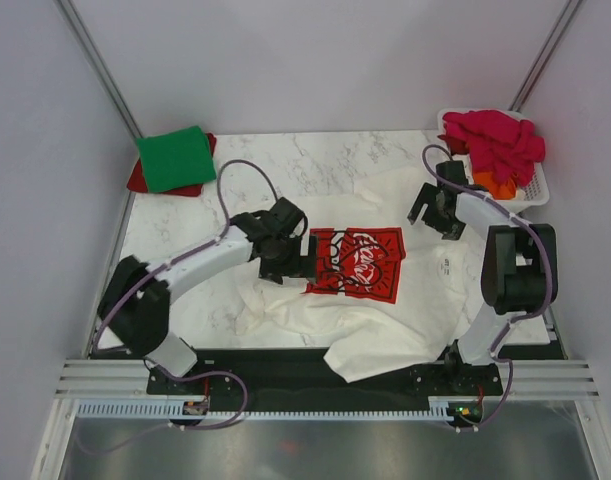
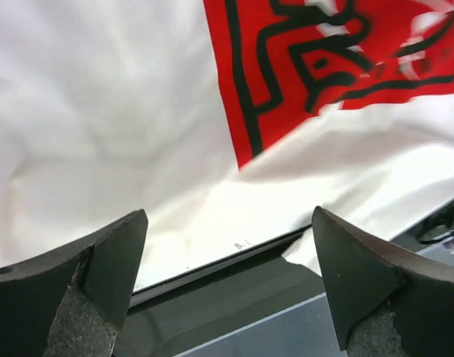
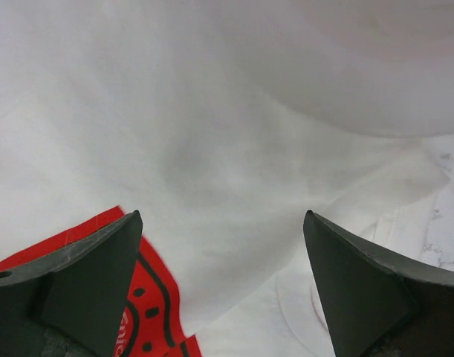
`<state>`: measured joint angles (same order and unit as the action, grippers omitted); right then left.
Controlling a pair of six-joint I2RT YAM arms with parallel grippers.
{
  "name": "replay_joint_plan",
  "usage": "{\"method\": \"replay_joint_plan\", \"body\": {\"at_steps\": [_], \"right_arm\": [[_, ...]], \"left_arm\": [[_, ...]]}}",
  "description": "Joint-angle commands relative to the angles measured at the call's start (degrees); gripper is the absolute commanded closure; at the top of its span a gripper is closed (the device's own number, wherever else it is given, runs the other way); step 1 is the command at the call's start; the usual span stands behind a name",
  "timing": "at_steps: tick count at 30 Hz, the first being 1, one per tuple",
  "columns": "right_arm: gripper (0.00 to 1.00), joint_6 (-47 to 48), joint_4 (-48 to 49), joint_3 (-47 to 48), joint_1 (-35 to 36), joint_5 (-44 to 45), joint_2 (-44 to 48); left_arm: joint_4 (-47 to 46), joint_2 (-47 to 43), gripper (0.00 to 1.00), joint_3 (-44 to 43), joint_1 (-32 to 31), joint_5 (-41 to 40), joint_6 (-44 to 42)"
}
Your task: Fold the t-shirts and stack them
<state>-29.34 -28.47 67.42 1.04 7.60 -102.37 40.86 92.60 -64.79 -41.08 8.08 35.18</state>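
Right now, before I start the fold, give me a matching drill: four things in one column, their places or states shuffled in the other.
1. white t-shirt
2. green t-shirt
3. magenta t-shirt
4. left gripper

A. folded, far left corner
B. open, above cloth
C. heaped in the basket
D. spread across the table

Pairs: 1-D, 2-A, 3-C, 4-B.

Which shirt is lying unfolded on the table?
The white t-shirt with the red print; green shirt lies folded far left, magenta shirt is bunched in the basket.
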Motion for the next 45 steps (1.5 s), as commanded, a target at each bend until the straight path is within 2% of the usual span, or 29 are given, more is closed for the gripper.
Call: {"method": "replay_joint_plan", "body": {"at_steps": [1, 3, 7, 8, 10, 15, 18, 24, 32, 35, 37, 38, 39, 40, 41, 42, 43, 44, 45], "right_arm": [[0.02, 2.7, -0.3, 6.1, 0.9, -7.1, 6.2], [0.02, 3.2, -0.2, 9.0, 2.1, -7.5, 6.3], [0.02, 5.7, 0.3, 21.9, 4.5, -10.3, 0.6], [0.02, 6.0, 0.1, 24.8, 4.4, -10.8, -3.6], [0.02, 7.2, -2.2, 34.9, 4.3, -10.3, -8.7], [0.02, 7.5, -11.8, 60.2, 4.4, -9.3, -28.0], [0.02, 7.7, -13.8, 66.4, 4.5, -8.0, -35.2], [0.02, 9.1, -13.3, 67.5, 5.9, -3.8, -40.5], [0.02, 9.5, -11.8, 63.7, 7.3, -0.7, -43.6], [0.07, 9.4, -11.1, 61.5, 7.6, -1.1, -43.6], [0.22, 9.6, -10.5, 60.2, 7.7, -1.7, -43.3], [0.28, 9.5, -10.0, 59.0, 7.7, -1.8, -43.1], [0.46, 9.7, -9.9, 58.4, 7.7, -1.9, -42.8], [0.54, 9.7, -9.4, 58.0, 7.7, -2.1, -42.5], [0.59, 9.9, -9.3, 57.3, 7.7, -2.4, -42.4], [0.73, 10.3, -9.2, 57.0, 7.7, -2.5, -42.2], [0.80, 10.4, -9.2, 57.0, 7.7, -2.8, -42.0], [0.86, 10.6, -9.3, 56.7, 7.6, -3.1, -41.9], [1.00, 10.8, -9.4, 56.4, 7.6, -3.9, -41.3]], "left_arm": [[6.8, -12.3, 0.00, -5.8, 3.0, -6.7, 1.1], [8.5, -13.9, 0.00, -8.4, 7.1, -7.9, -3.5], [8.5, -9.9, 0.00, -12.9, 18.0, -7.9, -3.5], [9.1, -6.4, 0.00, -13.8, 19.5, -9.4, -11.1], [7.8, -2.7, 0.00, -16.8, 22.3, -10.4, -12.6], [6.1, 13.0, 0.00, -26.5, 25.3, -8.4, -12.9], [5.6, 20.0, 0.00, -31.4, 27.5, -6.4, -12.7], [5.4, 27.1, 0.00, -36.2, 29.7, -6.1, -11.4], [3.9, 31.3, 0.00, -34.0, 30.1, -8.0, -10.7], [3.2, 32.8, 0.01, -33.5, 30.1, -9.3, -10.6], [3.1, 33.9, 0.03, -34.2, 30.3, -9.5, -10.6], [2.9, 34.6, 0.07, -34.3, 30.2, -9.6, -10.5], [2.5, 34.9, 0.12, -34.4, 30.3, -9.7, -10.5], [2.3, 35.4, 0.21, -34.6, 30.3, -9.9, -10.5], [2.2, 35.6, 0.36, -35.5, 30.2, -10.0, -10.6], [2.0, 36.2, 0.48, -36.0, 30.2, -10.2, -10.9], [1.9, 36.4, 0.62, -36.6, 30.3, -10.3, -11.3], [2.0, 36.4, 0.92, -38.1, 30.3, -10.2, -11.5], [1.9, 35.6, 0.98, -38.6, 30.2, -10.0, -12.1]]}}
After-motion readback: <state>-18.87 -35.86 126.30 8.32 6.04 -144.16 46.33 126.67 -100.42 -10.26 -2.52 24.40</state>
